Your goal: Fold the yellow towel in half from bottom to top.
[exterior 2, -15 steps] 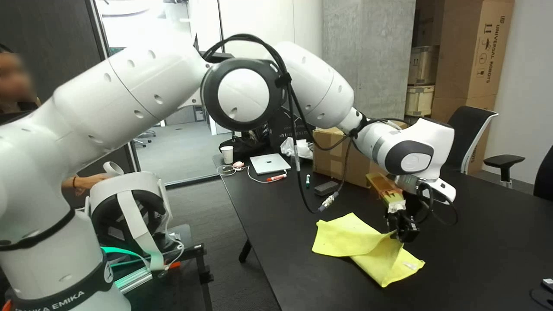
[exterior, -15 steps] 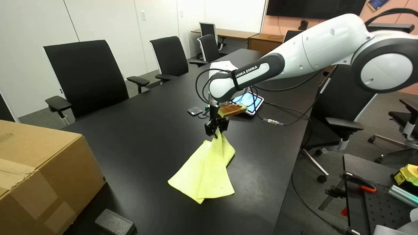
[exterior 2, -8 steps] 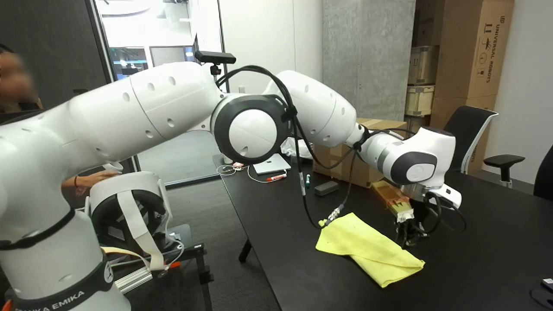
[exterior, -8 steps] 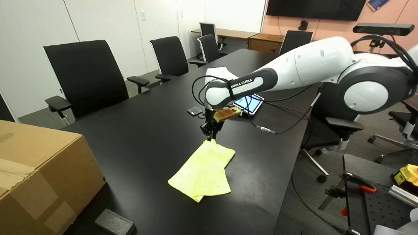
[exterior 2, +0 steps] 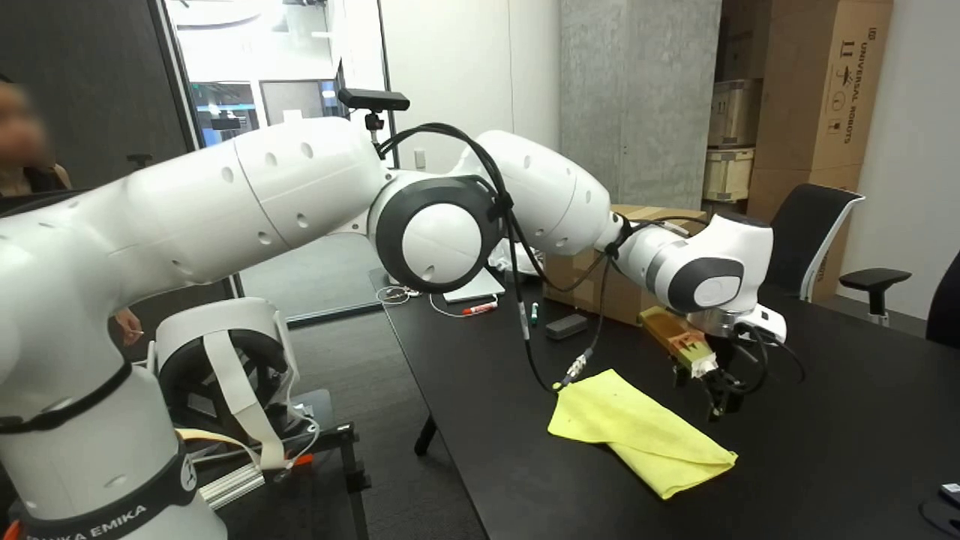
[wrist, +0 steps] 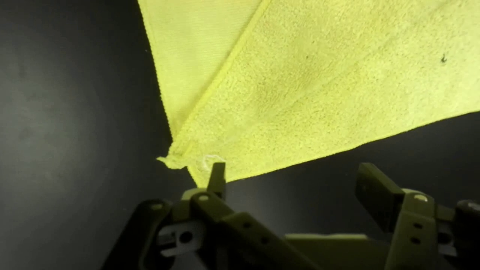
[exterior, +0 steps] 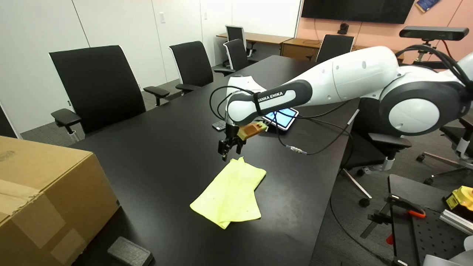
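The yellow towel (exterior: 229,195) lies on the black table, folded over on itself with its layers askew, so corners stick out at both ends in the exterior views. Close up in the wrist view, the towel (wrist: 300,93) shows a smooth layer beside a fuzzy one, with a small curled tip at the near corner. My gripper (exterior: 232,154) hangs just past the towel's far end, apart from it. Its jaws stand wide with nothing between them in the wrist view, where one of the fingers (wrist: 217,178) overlaps the towel's corner from above.
A large cardboard box (exterior: 55,207) and a dark grey block (exterior: 130,252) stand on the table. Behind the gripper lie a tablet (exterior: 282,117) and a small black device (exterior: 219,125). A cable connector (exterior 2: 576,367) dangles near the towel in an exterior view.
A second ago my gripper held a raised towel corner. It came down and let go, the flap settled flat, and the opened gripper shifted slightly off the towel's end.
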`<act>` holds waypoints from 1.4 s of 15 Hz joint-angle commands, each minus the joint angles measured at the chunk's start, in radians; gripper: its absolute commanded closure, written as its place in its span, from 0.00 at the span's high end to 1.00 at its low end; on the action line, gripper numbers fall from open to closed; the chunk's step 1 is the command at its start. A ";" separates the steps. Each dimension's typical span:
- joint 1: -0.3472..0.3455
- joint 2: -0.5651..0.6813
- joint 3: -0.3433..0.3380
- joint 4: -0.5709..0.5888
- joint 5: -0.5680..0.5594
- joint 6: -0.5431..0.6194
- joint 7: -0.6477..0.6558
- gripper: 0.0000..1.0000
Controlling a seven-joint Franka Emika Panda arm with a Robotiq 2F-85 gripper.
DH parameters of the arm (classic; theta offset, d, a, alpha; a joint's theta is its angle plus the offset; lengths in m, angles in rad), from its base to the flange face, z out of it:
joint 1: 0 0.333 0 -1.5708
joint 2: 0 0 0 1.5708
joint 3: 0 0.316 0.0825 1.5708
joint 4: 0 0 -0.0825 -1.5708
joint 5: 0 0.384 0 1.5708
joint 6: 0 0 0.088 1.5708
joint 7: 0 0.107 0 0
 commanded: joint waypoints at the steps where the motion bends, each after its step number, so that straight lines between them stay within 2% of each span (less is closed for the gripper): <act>1: 0.018 -0.094 0.045 -0.154 -0.007 0.040 -0.165 1.00; 5: 0.020 -0.185 0.100 -0.342 -0.002 0.069 -0.360 1.00; 9: 0.021 -0.261 0.128 -0.526 -0.021 0.077 -0.542 1.00; 12: 0.023 -0.306 0.151 -0.657 -0.082 0.131 -0.594 1.00; 14: 0.035 -0.337 0.160 -0.753 -0.103 0.219 -0.567 1.00; 17: 0.103 -0.371 0.116 -0.903 -0.148 0.452 -0.416 1.00; 21: 0.178 -0.439 0.069 -1.095 -0.199 0.635 -0.242 1.00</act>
